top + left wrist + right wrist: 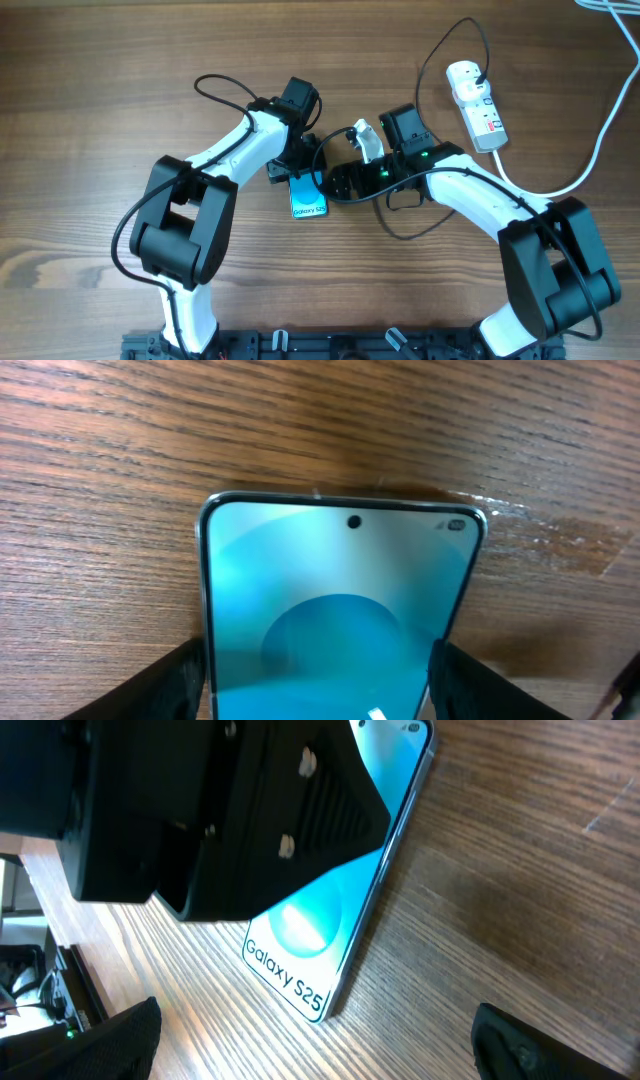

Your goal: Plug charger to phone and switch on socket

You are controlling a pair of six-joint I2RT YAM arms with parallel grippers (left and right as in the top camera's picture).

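The phone (308,198) lies flat on the wooden table, teal screen up. In the left wrist view the phone (335,610) fills the gap between my left gripper's (320,685) fingers, which press against its two long edges. From the right wrist view, the left gripper's black body (200,810) covers the upper half of the phone (300,945). My right gripper (318,1045) is open, empty, just to the right of the phone. The white socket (477,105) lies at the back right. The charger's black cable (455,35) loops from it behind the right arm; its plug is in the socket.
A thick white cord (600,130) runs from the socket off the right edge. A loop of black cable (400,220) lies beside the right arm. Both arm bases stand at the table's front edge.
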